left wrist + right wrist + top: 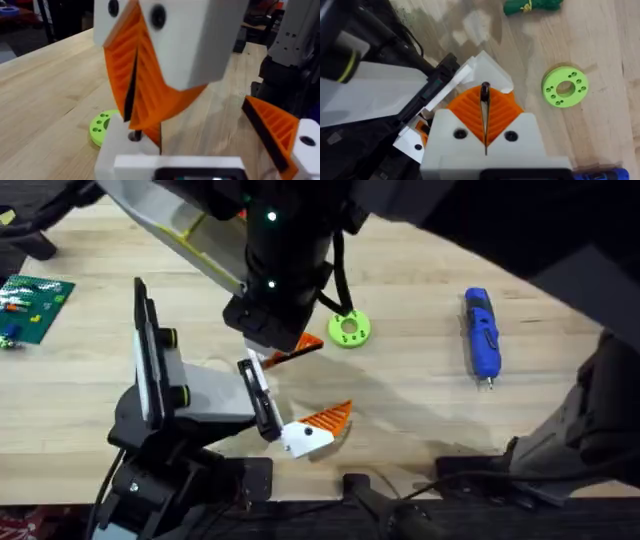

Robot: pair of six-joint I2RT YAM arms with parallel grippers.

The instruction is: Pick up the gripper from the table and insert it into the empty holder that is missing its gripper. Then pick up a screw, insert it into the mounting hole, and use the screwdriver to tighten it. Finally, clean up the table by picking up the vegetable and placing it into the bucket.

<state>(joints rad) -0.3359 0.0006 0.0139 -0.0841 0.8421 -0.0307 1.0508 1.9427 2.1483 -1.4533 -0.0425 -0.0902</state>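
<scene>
Right arm (285,250) rises dark and blurred close under the overhead camera, reaching across the middle to left of centre. Far left on the table (420,395): green circuit board (35,305) at the edge. Left arm (165,405) comes in from lower left. The left gripper (300,395) has its fingers spread wide and holds nothing; one white finger with orange ribbed pad (322,425) lies low over the wood, and a white mount block (122,150) with a dark round hole sits on the other side. Right gripper (485,94) points down directly over that mount block with its orange pads (150,75) clenched together. A thin dark sliver shows at the seam, and I cannot tell if anything is pinched there. Green disc with small holes (349,329) sits just right of the grippers, flat on the wood. Screwdriver (482,335) lies flat well to the right, apart from both grippers, bright blue, with its thin metal bit toward the near edge, untouched.
</scene>
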